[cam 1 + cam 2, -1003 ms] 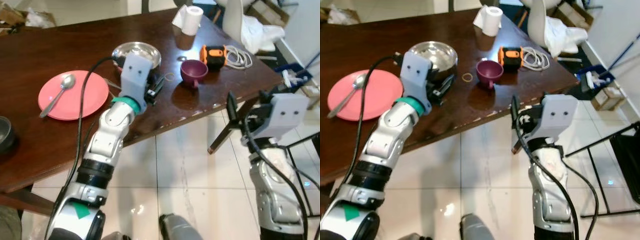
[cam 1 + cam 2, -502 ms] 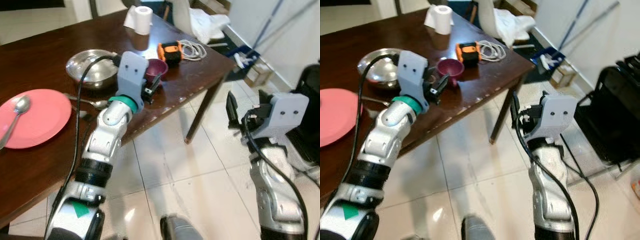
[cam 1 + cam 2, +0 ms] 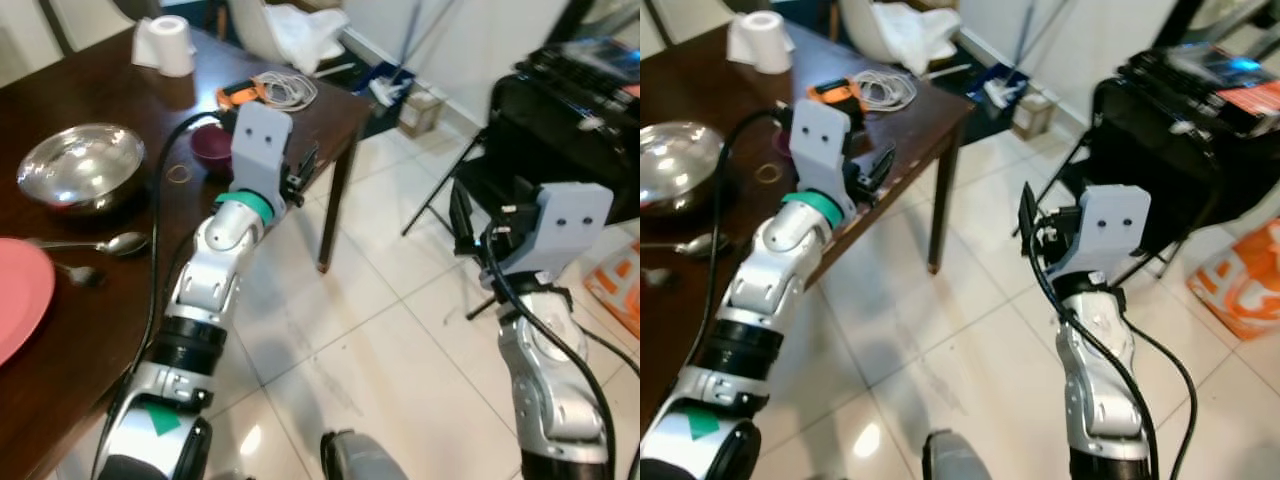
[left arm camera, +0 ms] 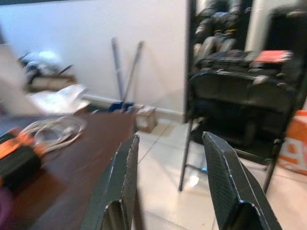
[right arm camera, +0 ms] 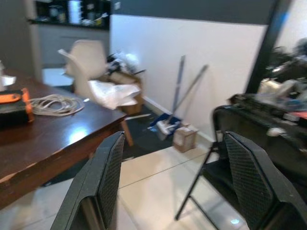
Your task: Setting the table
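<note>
Your left gripper [image 3: 300, 172] hangs over the dark table's [image 3: 90, 270] near edge, fingers spread apart and holding nothing. Your right gripper [image 5: 175, 184] hovers above the tiled floor [image 3: 380, 340], fingers parted wide, nothing between them. From the left gripper, the purple cup [image 3: 211, 146] sits at ten o'clock, the steel bowl [image 3: 80, 165] and spoon [image 3: 95, 244] at nine, the pink plate [image 3: 20, 305] at eight
</note>
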